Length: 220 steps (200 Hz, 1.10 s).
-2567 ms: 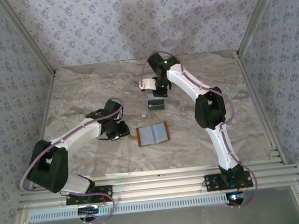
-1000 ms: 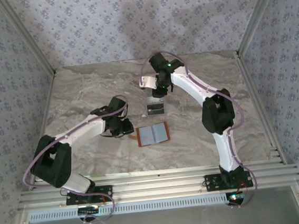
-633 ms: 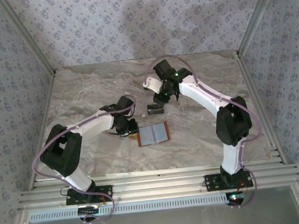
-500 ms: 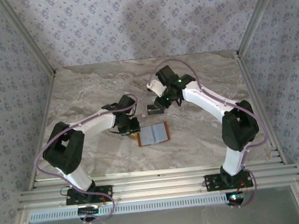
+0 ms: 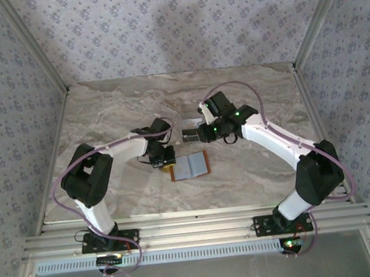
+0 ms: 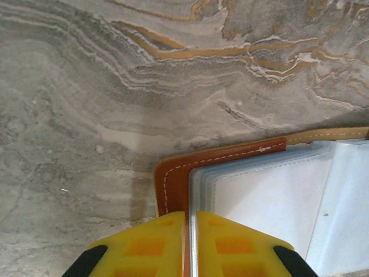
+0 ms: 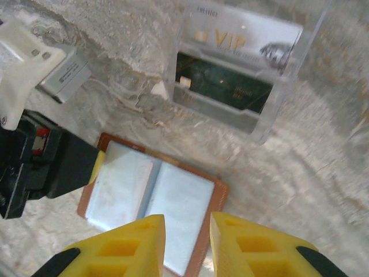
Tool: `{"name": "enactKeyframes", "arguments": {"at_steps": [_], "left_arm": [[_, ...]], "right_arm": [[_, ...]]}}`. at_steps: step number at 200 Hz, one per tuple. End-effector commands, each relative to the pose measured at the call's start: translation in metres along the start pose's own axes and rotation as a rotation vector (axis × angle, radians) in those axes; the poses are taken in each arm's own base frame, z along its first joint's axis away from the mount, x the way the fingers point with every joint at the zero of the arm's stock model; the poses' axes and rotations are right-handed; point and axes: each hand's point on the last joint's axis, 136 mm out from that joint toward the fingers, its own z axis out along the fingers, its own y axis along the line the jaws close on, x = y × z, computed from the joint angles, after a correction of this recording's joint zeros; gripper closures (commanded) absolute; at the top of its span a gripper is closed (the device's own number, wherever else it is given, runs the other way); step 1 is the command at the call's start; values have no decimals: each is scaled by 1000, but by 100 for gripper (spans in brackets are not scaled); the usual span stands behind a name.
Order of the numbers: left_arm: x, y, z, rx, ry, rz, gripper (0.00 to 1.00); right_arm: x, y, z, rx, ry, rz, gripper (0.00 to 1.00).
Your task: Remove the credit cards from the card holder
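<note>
Where the marble table (image 5: 104,113) has its middle, the card holder (image 5: 189,166) lies open and flat, with the pale grey-blue inside upward and the orange-brown cover showing as a rim around it. At 9 o'clock of it is the left gripper (image 5: 168,164). In the left wrist view its yellow fingers (image 6: 138,248) are pressed almost together on the holder's edge; the stitched cover runs into the thin slit between them. This pincer is closed on the card holder.

At 12 o'clock of the holder, near but not touching, stands a clear plastic tray (image 5: 186,138). The right wrist view shows two credit cards standing in it: a whitish card (image 7: 242,37) with "VIP" in gold letters at the back, and a dark card (image 7: 225,83) in front of it.

The right gripper (image 5: 201,134) is just beside the tray, at 3 o'clock of it, and its arm comes in from 4 o'clock. Its jaws stand somewhat apart with nothing between them, so it is open. In its own camera the holder lies just beyond the fingertips.
</note>
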Motion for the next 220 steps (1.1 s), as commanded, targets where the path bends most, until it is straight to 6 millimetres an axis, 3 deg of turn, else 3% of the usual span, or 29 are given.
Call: {"name": "enactKeyframes", "arguments": {"at_steps": [1,6,49,117,122,168,220], "left_arm": [[-3,-11,-1,29,-3,28,86],[-4,-11,-1,31,-5,29,86],[-10,-8,-16,31,-59,21,86],[-12,22,-56,68,-153,-57,86],[-12,23,-58,70,-158,-59,86],[-7,33,-71,78,-186,-82,86],[-9,36,-78,88,-203,-91,85]], "right_arm": [[5,23,-3,-109,6,134,72],[19,22,4,-115,41,159,73],[39,53,28,-243,130,289,74],[60,89,79,-275,282,333,73],[50,96,79,-286,270,327,73],[59,101,106,-260,333,337,71],[67,103,123,-242,375,330,70]]}}
